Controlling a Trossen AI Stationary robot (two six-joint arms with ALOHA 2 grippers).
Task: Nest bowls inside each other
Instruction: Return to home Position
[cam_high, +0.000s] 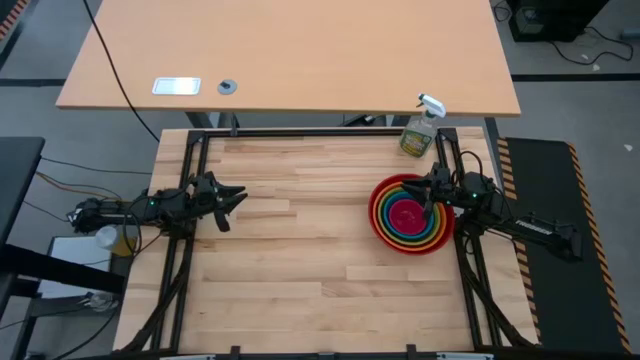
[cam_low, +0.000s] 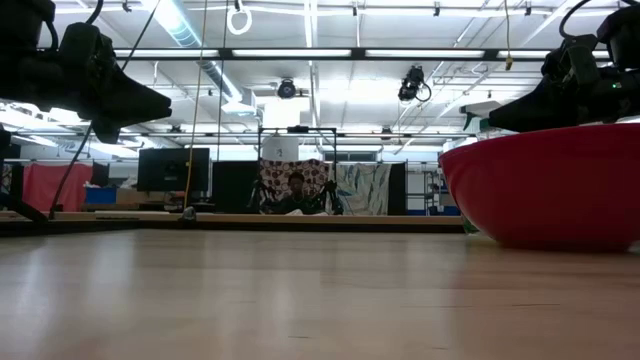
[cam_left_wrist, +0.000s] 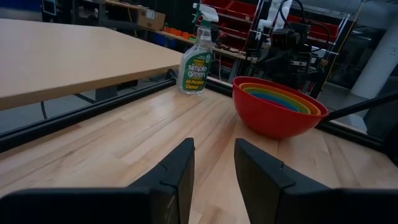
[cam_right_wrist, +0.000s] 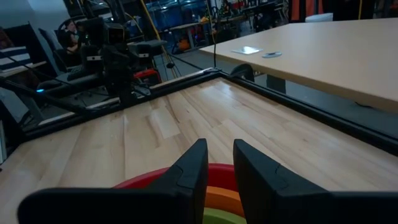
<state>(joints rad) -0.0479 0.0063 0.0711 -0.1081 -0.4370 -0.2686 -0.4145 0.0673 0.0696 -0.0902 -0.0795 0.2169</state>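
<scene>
The bowls stand nested on the wooden table at its right side: red outermost, then orange, yellow, green, blue and pink at the centre. The red bowl rests on its base. My right gripper hangs level over the stack's right rim. Its fingers are a little apart with nothing between them, and it is clear of the bowls. My left gripper waits level at the table's left side, far from the bowls. Its fingers are also slightly apart and empty.
A clear spray bottle with a white trigger stands at the far right corner, just beyond the bowls. A black frame borders the table. A larger light desk lies beyond the far edge. Bare wood spans the middle and near part.
</scene>
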